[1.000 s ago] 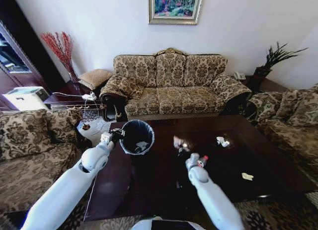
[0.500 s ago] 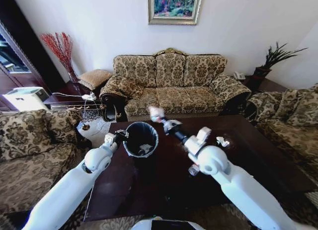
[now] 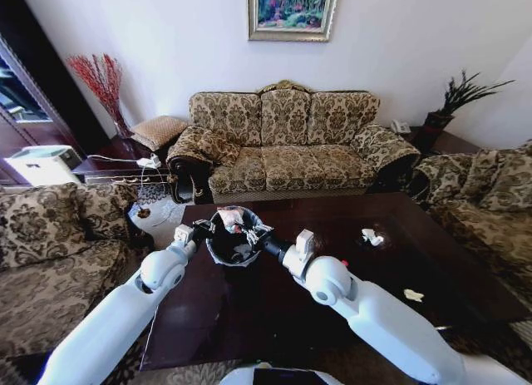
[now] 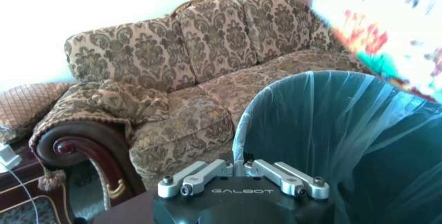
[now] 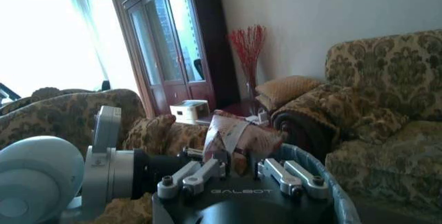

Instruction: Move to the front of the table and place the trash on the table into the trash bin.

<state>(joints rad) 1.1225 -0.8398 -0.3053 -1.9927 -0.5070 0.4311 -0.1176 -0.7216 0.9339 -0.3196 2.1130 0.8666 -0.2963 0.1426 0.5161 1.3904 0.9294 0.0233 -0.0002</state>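
Wrapper over the bin

Wrapper (image 3: 232, 219), crumpled, is being let go by my right gripper (image 3: 241, 227) directly above the open bin (image 3: 218, 245), which stands on the table (image 3: 249, 318). My left gripper (image 3: 202, 228) is beside the bin's rim; its fingers are closed. Paper wads (image 3: 371, 236) lie well apart.

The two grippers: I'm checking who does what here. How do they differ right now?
The right gripper is opening to let go of a crumpled wrapper over the trash bin; the left gripper carries nothing and sits at the bin's outer rim. The right arm reaches across the table; the left stays at its own side. Both are at the bin.
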